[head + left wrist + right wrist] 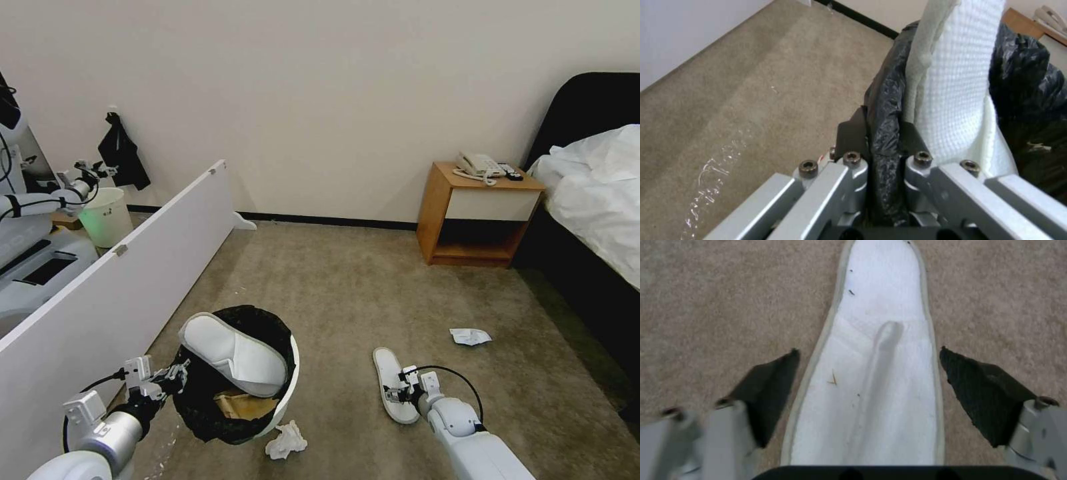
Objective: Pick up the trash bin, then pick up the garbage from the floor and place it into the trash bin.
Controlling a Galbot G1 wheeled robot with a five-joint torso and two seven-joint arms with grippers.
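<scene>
The trash bin [291, 381], white with a black liner, is tilted toward me at the lower left. My left gripper [175, 377] is shut on its lined rim [884, 133]. A white slipper [233, 353] lies across the bin's mouth [951, 83], with tan paper [243, 405] below it. A second white slipper [390, 380] lies flat on the carpet floor [347, 293]. My right gripper [399, 395] hangs low over its near end, open, one finger on each side of the slipper [880, 380]. A crumpled white tissue [287, 440] lies by the bin, and a crumpled white piece [470, 337] lies farther right.
A long white board [133, 267] leans along the left. Behind it stand a pale bucket [107, 217] and another robot's arm [40, 200]. A wooden nightstand [477, 213] with a phone stands at the wall. A bed [593, 200] fills the right side.
</scene>
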